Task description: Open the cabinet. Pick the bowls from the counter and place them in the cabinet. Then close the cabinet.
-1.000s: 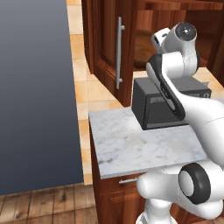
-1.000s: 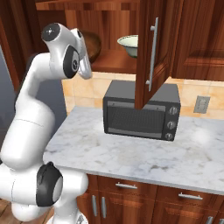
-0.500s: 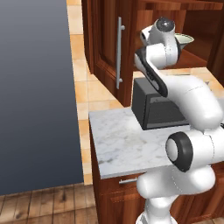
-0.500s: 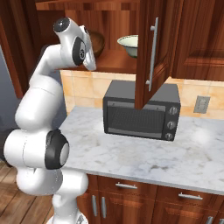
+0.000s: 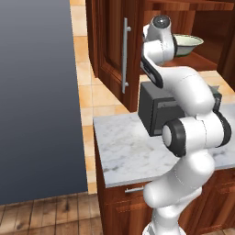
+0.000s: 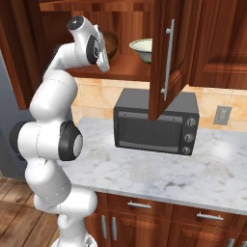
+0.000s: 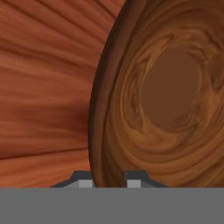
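Arm is swinging higher into the cabinet (image 6: 120, 67), gripper (image 7: 110, 180) clamped on the wooden bowl (image 7: 166, 96) rim, with it sitting on the shelf left of the cream bowl (image 6: 141, 48); doors are hanging open

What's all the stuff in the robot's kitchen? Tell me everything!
Cabinet: one, reddish-brown, on the wall, both doors open.
Wood bowl: one, dark brown, in the cabinet, rim between the claw's fingers.
Pale bowl: one, cream-green, on the cabinet shelf.
Microwave: one, dark grey, on the counter under the cabinet.
Counter: one, white-grey marble.
Drawers: reddish-brown, silver handles, below the counter.
Outlet: one, grey, on the tan tiled wall.
Fridge: one, blue-grey, beside the counter.
Arm: one, white.
Claw: one, shut on the wood bowl.
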